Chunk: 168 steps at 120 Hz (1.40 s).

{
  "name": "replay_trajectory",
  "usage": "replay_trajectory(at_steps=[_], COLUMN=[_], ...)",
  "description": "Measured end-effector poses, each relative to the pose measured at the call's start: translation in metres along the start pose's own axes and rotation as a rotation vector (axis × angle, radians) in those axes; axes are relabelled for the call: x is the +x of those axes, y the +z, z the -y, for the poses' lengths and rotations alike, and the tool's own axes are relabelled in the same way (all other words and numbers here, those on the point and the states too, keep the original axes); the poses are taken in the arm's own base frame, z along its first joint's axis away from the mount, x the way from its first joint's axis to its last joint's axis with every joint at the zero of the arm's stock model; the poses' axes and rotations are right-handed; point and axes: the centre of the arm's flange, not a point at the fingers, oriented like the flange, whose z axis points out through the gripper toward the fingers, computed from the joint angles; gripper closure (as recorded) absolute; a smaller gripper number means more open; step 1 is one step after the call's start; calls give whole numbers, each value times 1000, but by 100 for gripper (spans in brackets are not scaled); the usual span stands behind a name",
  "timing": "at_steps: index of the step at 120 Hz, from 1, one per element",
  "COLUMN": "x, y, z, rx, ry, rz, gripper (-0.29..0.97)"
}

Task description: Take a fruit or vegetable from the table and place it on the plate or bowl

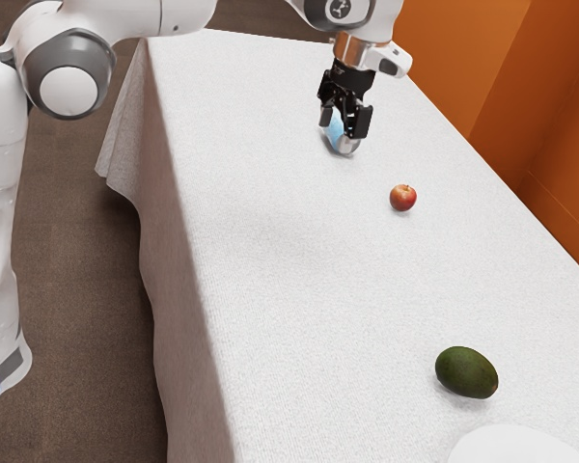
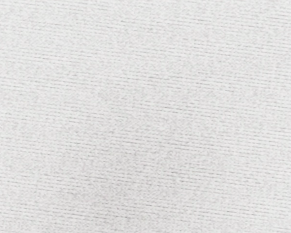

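At the far end of the bench (image 1: 261, 251) the hand (image 1: 345, 135) hangs low at a light-blue object, well apart from the apple (image 1: 402, 198) — its spread I cannot tell. The avocado (image 1: 466, 372) lies near the white plate (image 1: 521, 446) — likely the shorter carry.

Tabletop (image 1: 270, 251): long, covered by a white woven cloth (image 2: 145, 116) that hangs in folds over the edge at the exterior view's left. Floor (image 1: 87, 318): plain brown carpet. Wall (image 1: 492, 68): orange, flat panels, beyond the tabletop's opposite edge. Light: soft, even, with faint shadows.
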Motion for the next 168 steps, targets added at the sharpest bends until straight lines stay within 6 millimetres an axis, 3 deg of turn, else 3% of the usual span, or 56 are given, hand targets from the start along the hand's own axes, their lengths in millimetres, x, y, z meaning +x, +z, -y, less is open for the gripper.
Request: replay_trajectory(at_steps=[38,47,76,100,136,146,157,168], x=[0,0,-5,-15,-42,-24,9,22], y=[0,-2,1,17,41,55,62,82], z=[3,-6,-83,-169,-247,-260,-305,-338], rx=[-29,-36,-53,-78,-100,-114,-136,-147], ry=[-10,3,143,297,441,460,524,565], rz=[0,-6,-5,7,32,26,-42,-83], gripper=[0,0,0,0,0,0,0,0])
